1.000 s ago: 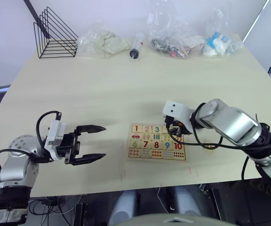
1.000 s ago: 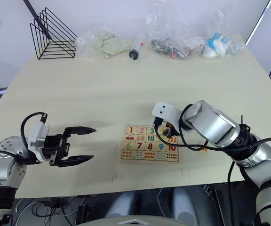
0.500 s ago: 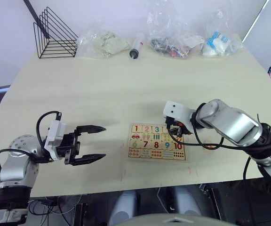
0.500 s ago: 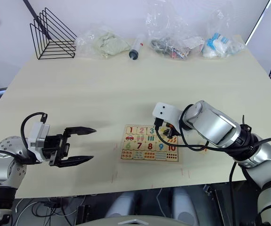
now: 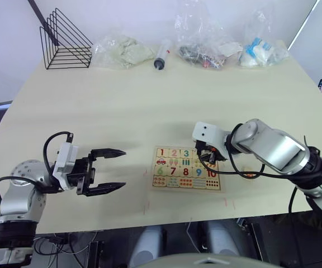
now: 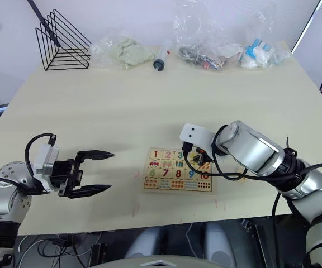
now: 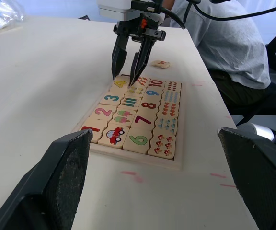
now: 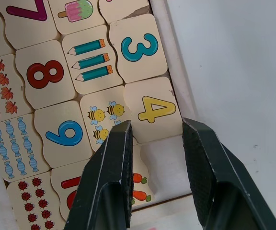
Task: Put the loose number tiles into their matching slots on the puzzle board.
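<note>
Number tiles 1 to 4 sit in the top row of my flat pale-wood puzzle board (image 5: 186, 168) near the desk's front edge, and the pale-wood tile with the yellow 4 (image 8: 153, 110) is in my right gripper (image 8: 155, 128), whose black fingers grip it by its sides. One small pale tile with an orange 5 (image 7: 161, 63) lies loose on the desk just beside the board's right end. My left gripper (image 5: 114, 168) hovers wide open and empty, well to the board's left.

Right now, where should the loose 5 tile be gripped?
Pinch the 5 tile across two opposite edges, coming straight down: it lies flat on the table, face up, apart from the puzzle board.
</note>
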